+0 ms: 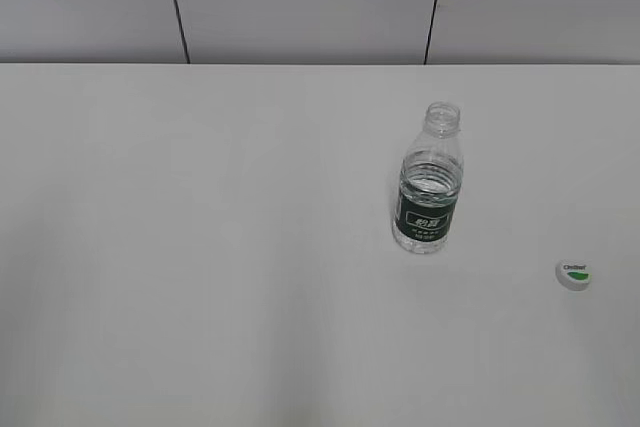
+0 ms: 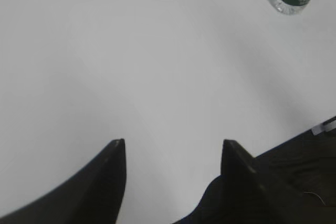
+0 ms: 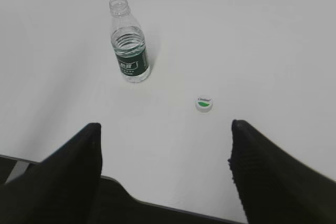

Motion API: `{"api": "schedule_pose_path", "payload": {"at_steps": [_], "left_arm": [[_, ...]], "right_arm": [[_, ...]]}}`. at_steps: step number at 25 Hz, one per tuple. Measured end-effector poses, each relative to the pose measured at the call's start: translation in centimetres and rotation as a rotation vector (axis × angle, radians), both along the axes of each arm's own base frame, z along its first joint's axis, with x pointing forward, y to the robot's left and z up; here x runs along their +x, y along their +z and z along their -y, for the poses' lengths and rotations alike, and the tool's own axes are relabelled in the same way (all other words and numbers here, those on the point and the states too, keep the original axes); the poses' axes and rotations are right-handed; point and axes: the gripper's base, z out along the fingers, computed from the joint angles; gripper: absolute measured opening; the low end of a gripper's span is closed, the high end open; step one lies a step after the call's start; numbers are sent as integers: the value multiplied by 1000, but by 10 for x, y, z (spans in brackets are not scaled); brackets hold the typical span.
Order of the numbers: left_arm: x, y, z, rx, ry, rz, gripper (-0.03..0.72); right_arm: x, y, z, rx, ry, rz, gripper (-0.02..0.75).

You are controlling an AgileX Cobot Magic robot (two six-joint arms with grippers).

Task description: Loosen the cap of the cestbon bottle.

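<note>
— White table all across, grey panelled wall behind with two dark seams. How many things on it?

— Two. One cestbon bottle, standing upright right of centre, neck bare, some water inside. One cap, lying flat on the table, green mark up, well apart from the bottle toward the right edge of the exterior view.

— So the cap is off the bottle?

— Yes, off and set down on its own; nothing touches either one.

— And the grippers?

— Two, neither visible from the exterior camera. The left gripper has its jaws parted with only bare table between them; the bottle sits far off at the top right corner of its view. The right gripper stands wide apart, holding nothing, with the cap just beyond the gap and the bottle further back to the left.
</note>
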Motion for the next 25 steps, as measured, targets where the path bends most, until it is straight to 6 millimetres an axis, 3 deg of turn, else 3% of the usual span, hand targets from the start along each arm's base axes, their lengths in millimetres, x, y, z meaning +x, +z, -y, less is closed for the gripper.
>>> {"api": "schedule_pose_path", "payload": {"at_steps": [6, 13, 18, 25], "left_arm": [[-32, -23, -22, -34, -1, 14, 439], [-52, -23, -35, -99, -38, 162, 439], [-56, -25, -38, -106, -50, 191, 439], [-56, -25, -38, -107, -50, 191, 439]], "right_arm": [[2, -10, 4, -87, -3, -4, 576], [24, -57, 3, -129, 17, -161, 576], [35, -57, 5, -139, -11, -59, 576], [37, -61, 6, -143, -14, -57, 576]]}}
